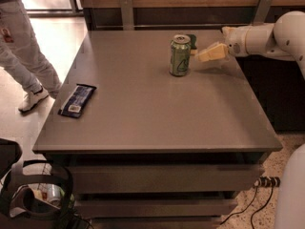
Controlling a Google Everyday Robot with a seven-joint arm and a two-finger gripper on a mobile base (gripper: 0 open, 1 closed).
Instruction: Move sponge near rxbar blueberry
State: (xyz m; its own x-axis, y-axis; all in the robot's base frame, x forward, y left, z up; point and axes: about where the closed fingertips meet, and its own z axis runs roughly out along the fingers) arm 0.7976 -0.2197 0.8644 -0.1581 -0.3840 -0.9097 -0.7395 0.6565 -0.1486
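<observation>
The sponge (pixel 192 42) lies at the back of the grey table (pixel 157 123), mostly hidden behind the green soda can (pixel 180 55); only its dark green top and a bit of yellow show to the can's right. The rxbar blueberry (pixel 77 100), dark blue with a white patch, lies near the table's left edge. My gripper (pixel 210 53) hovers low over the table just right of the sponge and the can, reaching in from the right. It holds nothing that I can see.
A person (pixel 21 51) stands on the floor left of the table. A wooden wall with metal posts (pixel 127 11) runs behind it. A dark cabinet (pixel 281 94) stands to the right. A bag (pixel 33 194) and cables (pixel 259 194) lie on the floor in front.
</observation>
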